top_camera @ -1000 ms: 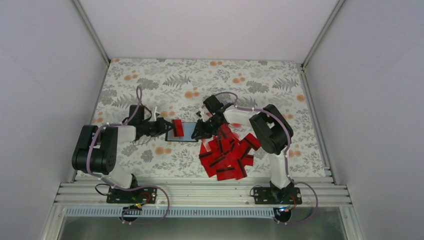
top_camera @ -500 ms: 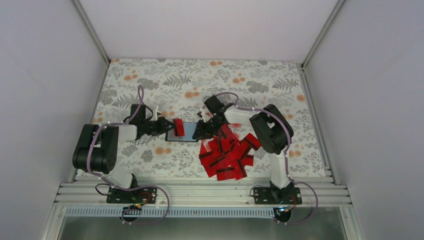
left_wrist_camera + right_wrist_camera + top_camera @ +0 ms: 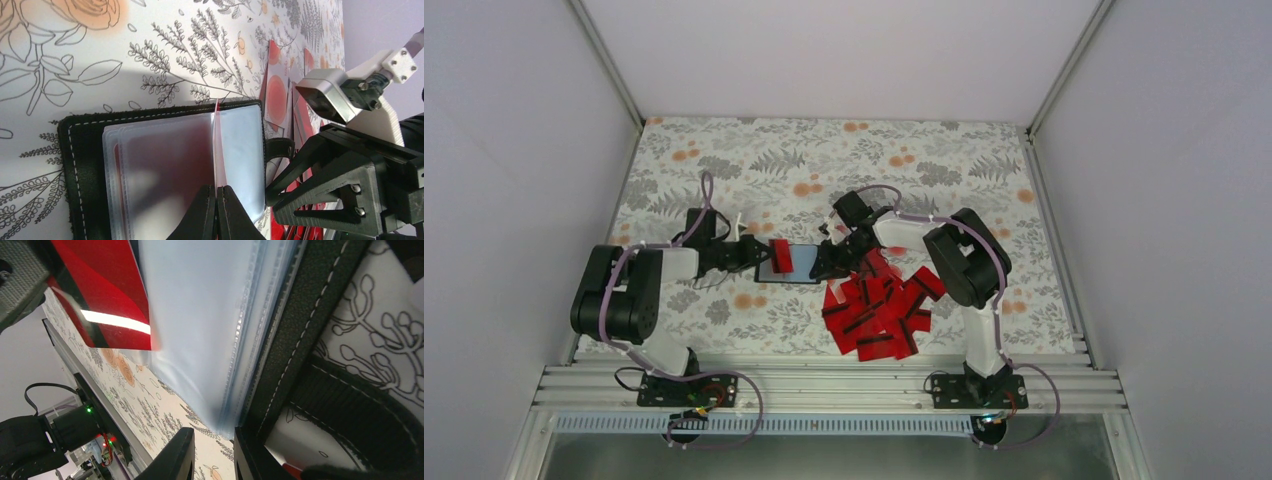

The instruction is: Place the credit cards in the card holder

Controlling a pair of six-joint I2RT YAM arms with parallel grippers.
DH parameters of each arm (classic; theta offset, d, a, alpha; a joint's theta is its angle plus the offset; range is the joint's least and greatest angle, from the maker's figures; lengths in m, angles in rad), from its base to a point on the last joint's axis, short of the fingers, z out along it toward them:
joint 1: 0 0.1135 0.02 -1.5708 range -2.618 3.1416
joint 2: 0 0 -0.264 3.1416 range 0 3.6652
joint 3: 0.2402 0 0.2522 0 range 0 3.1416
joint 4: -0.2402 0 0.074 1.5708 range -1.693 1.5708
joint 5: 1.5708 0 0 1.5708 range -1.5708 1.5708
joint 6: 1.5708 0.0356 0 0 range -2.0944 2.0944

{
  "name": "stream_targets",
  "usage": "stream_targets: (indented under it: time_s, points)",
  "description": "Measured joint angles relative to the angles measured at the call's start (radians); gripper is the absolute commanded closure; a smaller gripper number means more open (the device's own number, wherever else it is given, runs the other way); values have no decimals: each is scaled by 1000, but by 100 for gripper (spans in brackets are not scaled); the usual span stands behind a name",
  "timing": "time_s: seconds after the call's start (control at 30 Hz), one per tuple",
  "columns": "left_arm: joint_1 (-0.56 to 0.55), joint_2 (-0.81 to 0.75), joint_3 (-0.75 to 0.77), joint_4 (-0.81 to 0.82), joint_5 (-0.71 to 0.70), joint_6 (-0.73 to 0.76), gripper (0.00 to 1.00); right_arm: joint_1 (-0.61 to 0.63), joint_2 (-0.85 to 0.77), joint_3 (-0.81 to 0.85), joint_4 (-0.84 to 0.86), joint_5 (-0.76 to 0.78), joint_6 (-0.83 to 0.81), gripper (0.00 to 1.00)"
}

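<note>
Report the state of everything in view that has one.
card holder: open, flat on the cloth.
held credit card: on edge over the holder.
credit card pile: loose heap beside the holder.
left end effector: shut on the held credit card.
right end effector: partly open at the card holder's edge.

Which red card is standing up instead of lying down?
The card pinched on its edge in the left gripper, above the open card holder. All the other cards lie flat in a heap on the cloth.
</note>
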Motion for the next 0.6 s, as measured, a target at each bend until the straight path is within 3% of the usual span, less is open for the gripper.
stream_targets:
  time_s: [0.6]
  points:
    - [-26, 41, 6, -35, 34, 9, 98, -5, 5, 0, 2, -8, -5, 79]
